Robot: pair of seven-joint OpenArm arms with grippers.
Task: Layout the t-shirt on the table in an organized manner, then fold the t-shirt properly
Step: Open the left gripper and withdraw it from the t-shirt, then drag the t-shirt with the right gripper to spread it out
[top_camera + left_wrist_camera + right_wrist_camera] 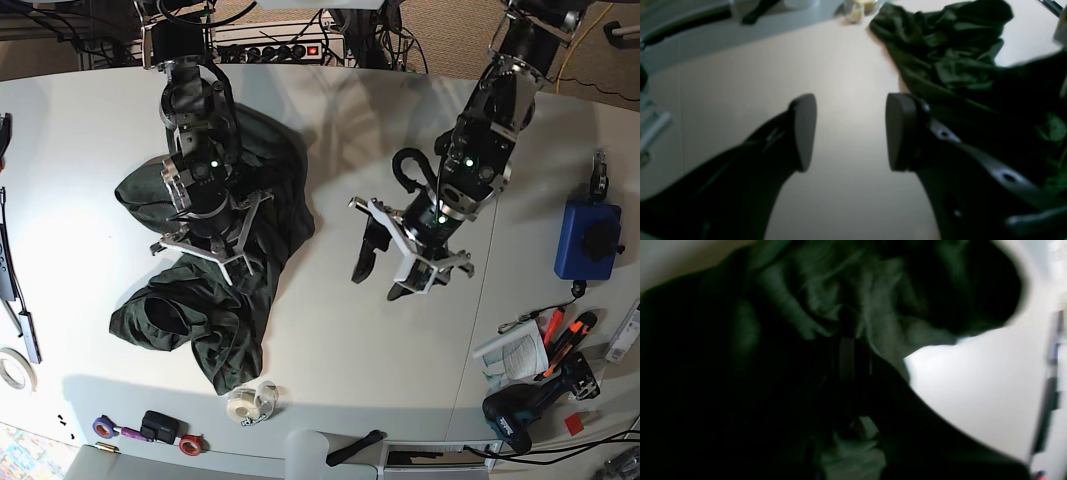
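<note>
Here right fingers [205, 258] pinch the t-shirt [250, 210].

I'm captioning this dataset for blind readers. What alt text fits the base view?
From above, a crumpled dark green t-shirt lies on a white table, with the right pincer shut on its cloth. The left pincer hangs open over bare tabletop beside it; a blue pouch and tools sit at the edge.
</note>
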